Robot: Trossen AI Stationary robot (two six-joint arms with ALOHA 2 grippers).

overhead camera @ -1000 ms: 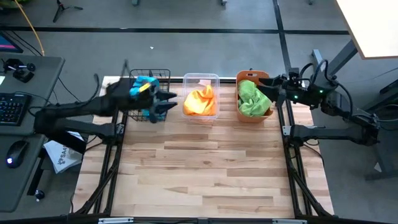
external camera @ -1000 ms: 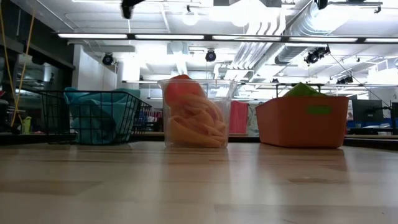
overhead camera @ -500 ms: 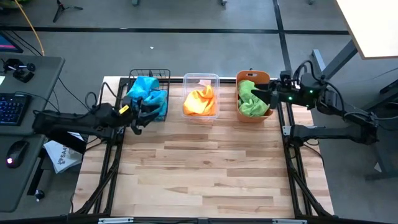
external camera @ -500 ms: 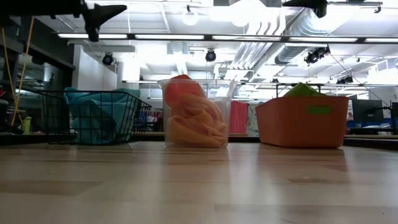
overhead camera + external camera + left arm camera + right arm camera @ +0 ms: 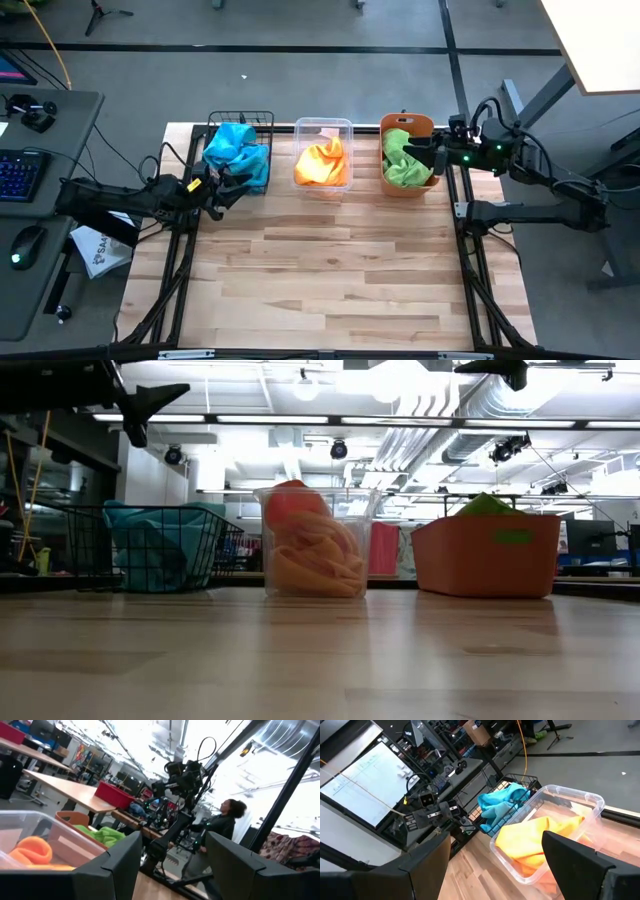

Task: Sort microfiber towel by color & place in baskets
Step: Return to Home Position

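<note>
The clear plastic tub [image 5: 323, 123] stood at the worktop's [image 5: 330, 270] far edge and held the orange towels [image 5: 320, 163]. Left of it, the black wire mesh basket [image 5: 240, 116] held turquoise towels [image 5: 235, 148]. Right of it, the orange plastic bin [image 5: 415, 121] held green towels [image 5: 403, 165]. The left tool [image 5: 230, 182] hung by the basket with its fingers spread, holding nothing. The right tool [image 5: 414, 152] hung over the bin, spread and bare too. Only the left wrist view showed a person [image 5: 223, 822] beyond the tub, and the high view showed a keyboard [image 5: 18, 175] far to its left.
</note>
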